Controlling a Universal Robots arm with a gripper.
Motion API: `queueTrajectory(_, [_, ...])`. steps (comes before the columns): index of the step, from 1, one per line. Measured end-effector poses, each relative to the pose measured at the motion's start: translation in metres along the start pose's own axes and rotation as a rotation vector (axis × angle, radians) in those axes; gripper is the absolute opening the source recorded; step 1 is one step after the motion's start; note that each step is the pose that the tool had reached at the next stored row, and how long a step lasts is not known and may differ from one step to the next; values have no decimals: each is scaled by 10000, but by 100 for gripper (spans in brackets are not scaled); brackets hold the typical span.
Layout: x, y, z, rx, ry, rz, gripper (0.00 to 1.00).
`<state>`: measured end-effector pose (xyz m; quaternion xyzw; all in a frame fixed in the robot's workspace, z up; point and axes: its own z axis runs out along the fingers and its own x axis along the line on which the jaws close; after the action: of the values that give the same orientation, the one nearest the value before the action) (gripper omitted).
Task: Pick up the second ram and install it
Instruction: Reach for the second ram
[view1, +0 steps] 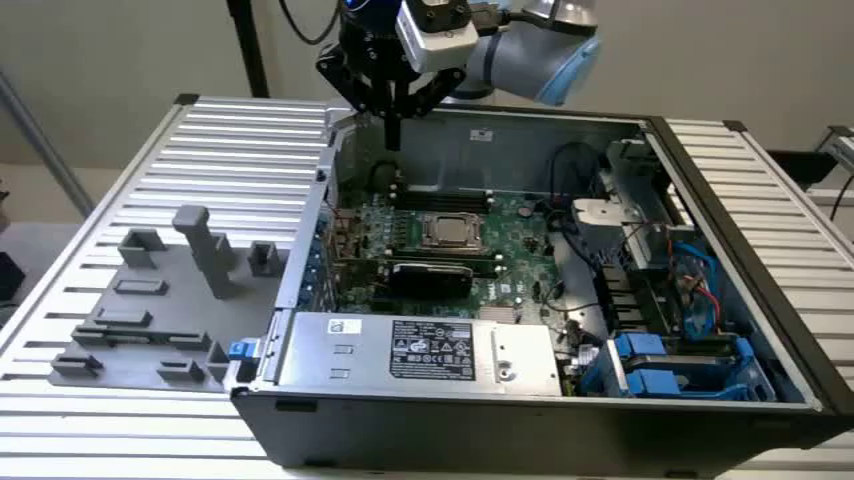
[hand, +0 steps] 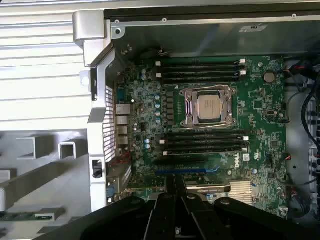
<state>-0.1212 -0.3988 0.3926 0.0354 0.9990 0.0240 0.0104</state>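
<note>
The second ram (hand: 30, 216) lay as a thin green strip low in the grey fixture (view1: 174, 310) on the ribbed tabletop (view1: 94, 200), outside the computer case (view1: 534, 420) and well apart from the gripper (view1: 392, 140); it had not been picked up. An upright post (view1: 207, 250) stood on the same fixture, near the strip's end of the plate. A descent made slightly off line there would probably have struck the post or the pocket edges rather than the board. Because the strip sat low and showed little free edge, a shallow grasp was judged likely to slip or tilt it. The side wall (view1: 300, 270) of the case stood between the fixture and the motherboard (view1: 521, 235), so a low sideways pass risked collision with its rim. Inside, the memory slots (hand: 200, 70) ran in narrow rows just beside the processor (view1: 451, 231). A tilted or offset board would likely have jammed against a slot edge or stressed the socket. At the far side, the gripper hung above the open case near its back rim. Its fingers (hand: 165, 210) were drawn together with no green board between them, apparently holding nothing.
</note>
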Motion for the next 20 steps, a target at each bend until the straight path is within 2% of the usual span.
queueTrajectory(13, [5,-10,-2,2,1,0,11])
queueTrajectory(16, [30,-50,-3,1,1,2,11])
queueTrajectory(20, [144,-132,-8,1,0,0,11])
